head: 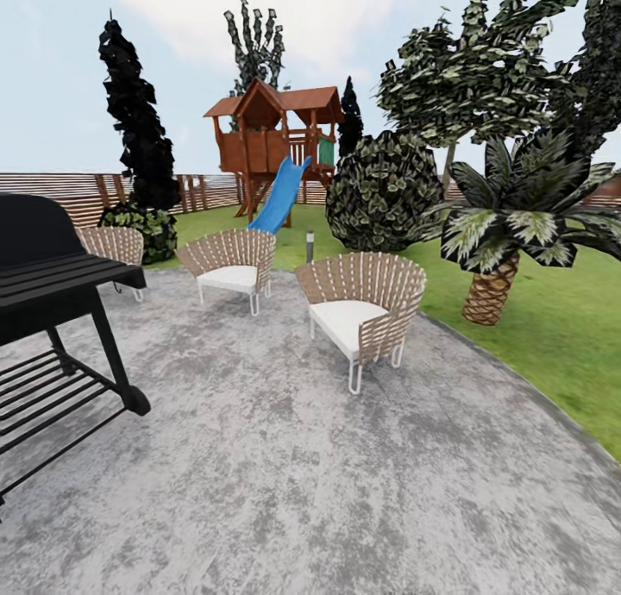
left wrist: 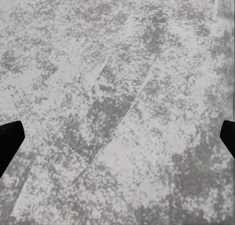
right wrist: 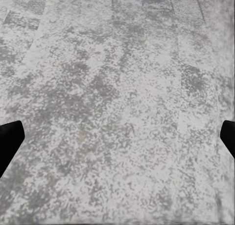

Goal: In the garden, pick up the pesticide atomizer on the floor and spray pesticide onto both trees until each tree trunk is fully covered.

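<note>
Patio [head: 302, 491]: mottled grey stone | woven chairs [head: 362, 315] (white cushions) near lawn [head: 552, 336] | left gripper [left wrist: 117, 137], right gripper [right wrist: 117, 137]: fingers spread wide, empty

patio [head: 285, 491]: grey stone | three wicker chairs [head: 362, 310] | black grill [head: 52, 276] near left | lawn [head: 552, 336] right | playhouse [head: 272, 138] behind

head view faces forward across the patio [head: 285, 474] to the lawn [head: 552, 319]; both wrist views look down at its paving.
</note>
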